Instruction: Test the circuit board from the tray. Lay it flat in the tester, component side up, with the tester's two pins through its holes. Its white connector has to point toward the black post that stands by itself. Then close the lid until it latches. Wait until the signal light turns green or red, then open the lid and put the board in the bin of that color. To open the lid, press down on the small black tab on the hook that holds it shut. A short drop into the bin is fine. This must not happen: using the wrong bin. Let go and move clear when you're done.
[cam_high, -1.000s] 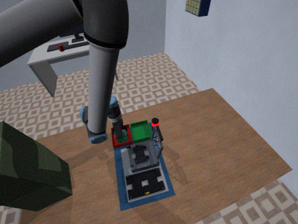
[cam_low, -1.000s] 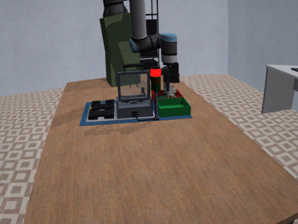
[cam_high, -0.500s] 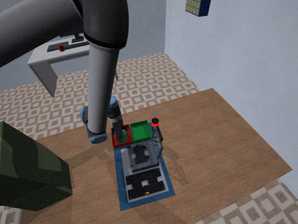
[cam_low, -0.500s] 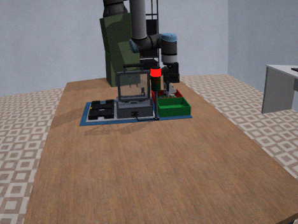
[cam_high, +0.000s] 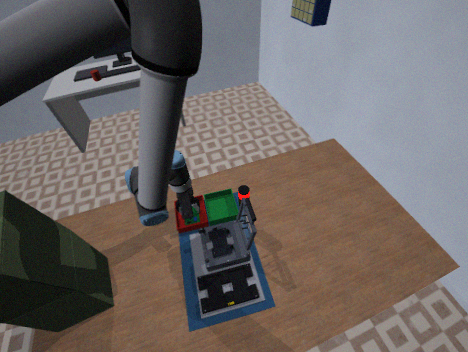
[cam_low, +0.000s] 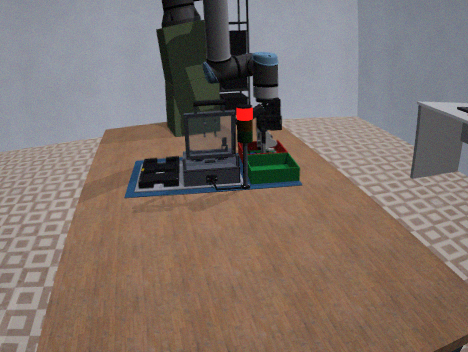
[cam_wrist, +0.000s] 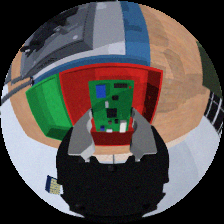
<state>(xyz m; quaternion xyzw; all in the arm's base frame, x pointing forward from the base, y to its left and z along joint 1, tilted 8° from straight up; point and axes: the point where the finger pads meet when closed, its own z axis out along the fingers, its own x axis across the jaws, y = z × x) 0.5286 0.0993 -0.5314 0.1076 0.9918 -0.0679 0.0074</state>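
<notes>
My gripper (cam_wrist: 111, 108) (cam_high: 189, 214) (cam_low: 265, 141) is shut on the green circuit board (cam_wrist: 111, 107) (cam_high: 190, 219) and holds it by one end just over the red bin (cam_wrist: 75, 90) (cam_high: 180, 223) (cam_low: 280, 146). The board's component side faces the wrist camera. The signal light (cam_high: 243, 191) (cam_low: 244, 114) glows red. The tester (cam_high: 223, 247) (cam_low: 210, 171) stands with its clear lid (cam_high: 247, 221) (cam_low: 209, 134) raised upright. The green bin (cam_high: 220, 206) (cam_low: 272, 168) (cam_wrist: 45, 105) sits beside the red one and is empty.
A black tray (cam_high: 227, 290) (cam_low: 159, 172) lies on the blue mat (cam_high: 189, 295) (cam_low: 132, 187) at the tester's other side. A dark green cabinet (cam_high: 45, 270) (cam_low: 182, 80) stands at the table's edge. A grey desk (cam_high: 80, 90) (cam_low: 440, 135) stands on the floor beyond.
</notes>
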